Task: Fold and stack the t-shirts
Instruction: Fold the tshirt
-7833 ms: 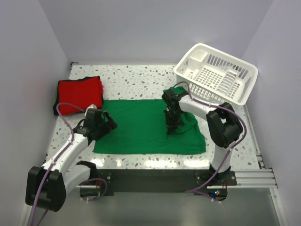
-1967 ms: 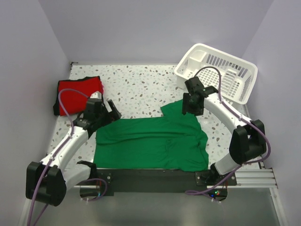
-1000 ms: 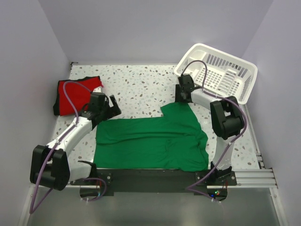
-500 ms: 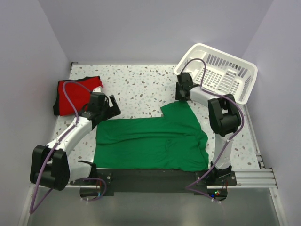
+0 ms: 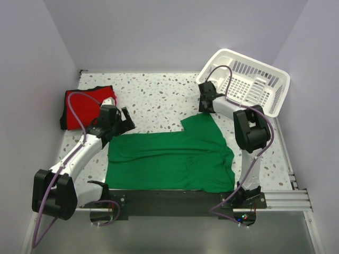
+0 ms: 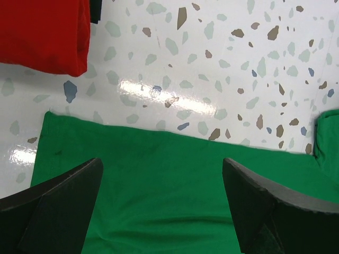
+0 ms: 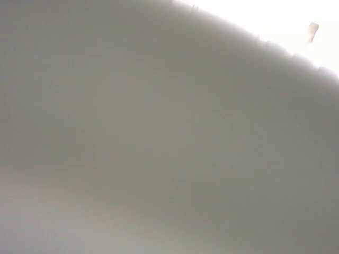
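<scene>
The green t-shirt point(image 5: 169, 159) lies spread and rumpled on the near half of the table, one sleeve pointing back toward the basket. In the left wrist view its far edge point(image 6: 169, 180) lies under my fingers. The red t-shirt point(image 5: 87, 106) sits folded at the far left point(image 6: 42, 32). My left gripper point(image 5: 127, 119) hovers over the green shirt's far left corner, open point(image 6: 161, 164), holding nothing. My right gripper point(image 5: 203, 107) hangs just beyond the raised sleeve, close to the basket. Its wrist view is a grey-white blur with no fingers showing.
A white slatted basket point(image 5: 241, 84) stands tilted at the back right, right beside my right gripper. Speckled tabletop point(image 5: 159, 92) lies bare between the red shirt and the basket. Walls close in the table on three sides.
My right gripper has moved well back toward the basket's near corner. The left arm has moved up and back a little, and the green shirt has shifted toward the table's near edge.
</scene>
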### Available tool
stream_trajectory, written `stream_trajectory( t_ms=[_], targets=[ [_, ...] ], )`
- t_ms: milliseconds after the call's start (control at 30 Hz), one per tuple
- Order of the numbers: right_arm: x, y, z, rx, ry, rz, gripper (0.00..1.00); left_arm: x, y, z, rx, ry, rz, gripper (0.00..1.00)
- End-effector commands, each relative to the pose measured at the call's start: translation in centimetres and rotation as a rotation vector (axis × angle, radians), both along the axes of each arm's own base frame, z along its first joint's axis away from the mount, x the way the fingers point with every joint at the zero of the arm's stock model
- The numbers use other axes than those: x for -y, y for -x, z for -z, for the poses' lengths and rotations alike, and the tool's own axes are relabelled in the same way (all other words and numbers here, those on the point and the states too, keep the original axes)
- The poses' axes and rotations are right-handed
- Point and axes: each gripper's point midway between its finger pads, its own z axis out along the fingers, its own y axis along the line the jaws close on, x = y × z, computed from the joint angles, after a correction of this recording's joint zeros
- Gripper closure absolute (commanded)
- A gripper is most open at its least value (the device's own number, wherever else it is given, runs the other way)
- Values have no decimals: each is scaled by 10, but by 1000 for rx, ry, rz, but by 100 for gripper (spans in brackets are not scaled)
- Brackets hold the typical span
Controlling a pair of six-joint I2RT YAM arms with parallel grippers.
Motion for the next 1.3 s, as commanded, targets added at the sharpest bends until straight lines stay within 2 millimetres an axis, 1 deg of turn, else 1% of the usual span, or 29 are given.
stream_trajectory(
  t_ms=[0, 67, 233, 300, 600, 633, 667, 733, 833, 933, 967, 1033, 1067, 1133, 1167, 1267],
  targets=[
    [14, 39, 39, -197, 64, 20, 58, -4, -1, -7, 37, -17, -3, 0],
    [11, 43, 42, -230, 55, 8, 61, -3, -1, -9, 43, -18, -1, 0],
    [7, 54, 51, -282, 27, 9, 62, -4, 0, -8, 40, -19, -1, 0],
    [8, 57, 52, -289, 25, 14, 62, -3, -1, -10, 47, -15, 2, 0],
    [13, 70, 52, -311, 40, 55, 62, -6, 2, -14, 62, -18, -8, 0],
    [14, 70, 51, -306, 48, 61, 63, -6, 3, -15, 65, -17, -8, 0],
    [14, 70, 51, -303, 51, 59, 67, -7, 3, -16, 67, -20, -9, 0],
    [16, 69, 50, -294, 56, 55, 70, -8, 4, -15, 67, -23, -12, 0],
    [16, 60, 38, -255, 64, 44, 70, -8, 5, -14, 65, -26, -10, 0],
    [14, 40, 13, -186, 78, 11, 65, -8, 6, -12, 63, -28, -10, 0],
    [12, 29, 0, -150, 78, 5, 62, -8, 6, -10, 60, -28, -9, 0],
    [14, 19, -17, -110, 102, -10, 60, -8, 6, -10, 63, -28, -6, 0],
    [12, 10, -31, -75, 102, -15, 58, -8, 5, -10, 66, -28, -8, 0],
    [12, 1, -48, -42, 114, -40, 56, -8, 5, -9, 69, -26, -7, 0],
    [9, -6, -60, -13, 111, -52, 55, -8, 5, -8, 69, -25, -6, 0],
    [-1, -9, -77, 14, 100, -120, 55, -7, 5, -8, 73, -21, -7, 0]
  ],
)
